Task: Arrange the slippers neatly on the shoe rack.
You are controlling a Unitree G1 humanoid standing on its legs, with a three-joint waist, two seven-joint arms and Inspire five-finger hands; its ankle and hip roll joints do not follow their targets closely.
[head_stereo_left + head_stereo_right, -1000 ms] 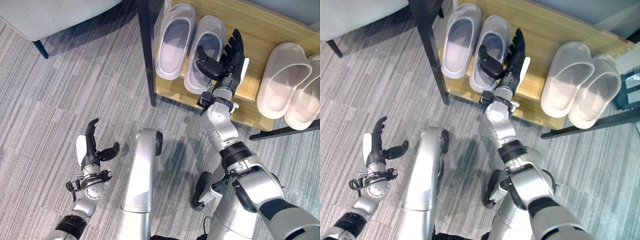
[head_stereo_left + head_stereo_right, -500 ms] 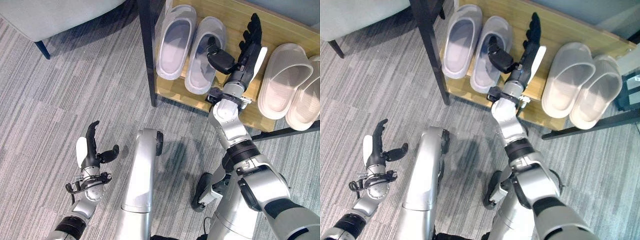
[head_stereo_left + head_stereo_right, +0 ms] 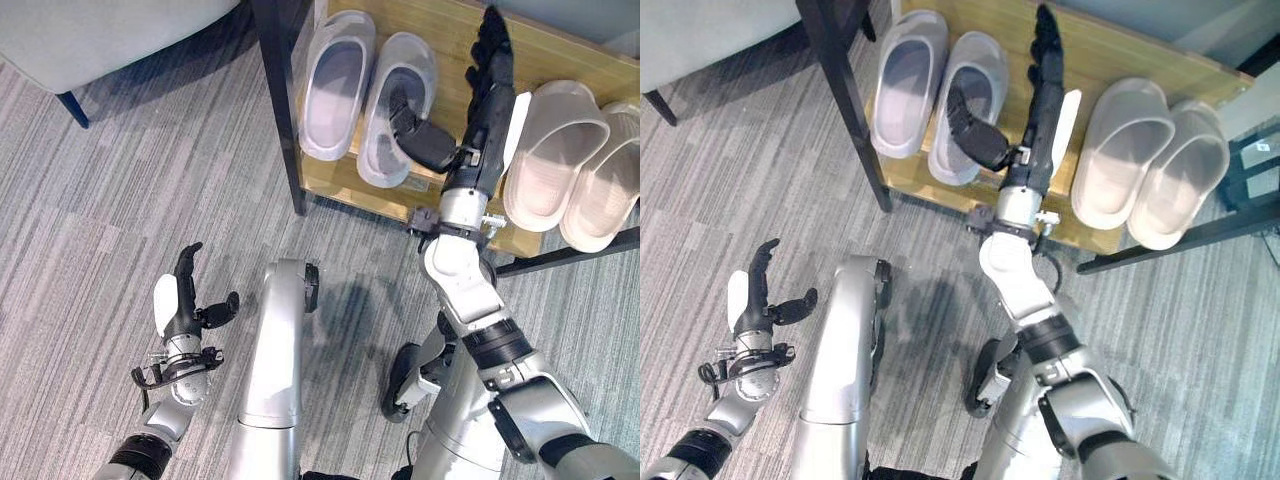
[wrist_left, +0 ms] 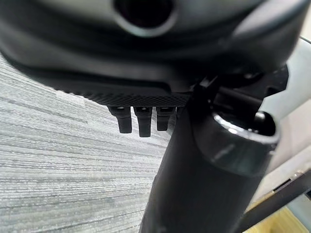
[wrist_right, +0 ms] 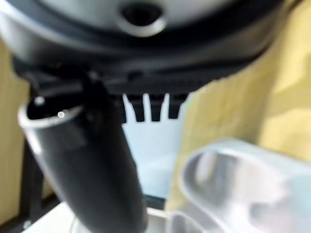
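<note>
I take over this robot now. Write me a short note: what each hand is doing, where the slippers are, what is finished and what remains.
Right hand: open, fingers straight, raised over the wooden shoe rack in the gap between the two pairs, holding nothing.
Left hand: open and relaxed, idle, low over the grey carpet.
Slippers: the lavender pair lies side by side at the rack's left end; the cream pair lies side by side at its right end.
Done: all four slippers are on the rack, paired.
Left: probably only to check the alignment and draw the right hand back.

Matt foam-like slippers (image 3: 336,82), pale wood shoe rack (image 3: 560,55), ribbed grey carpet (image 3: 120,220)
</note>
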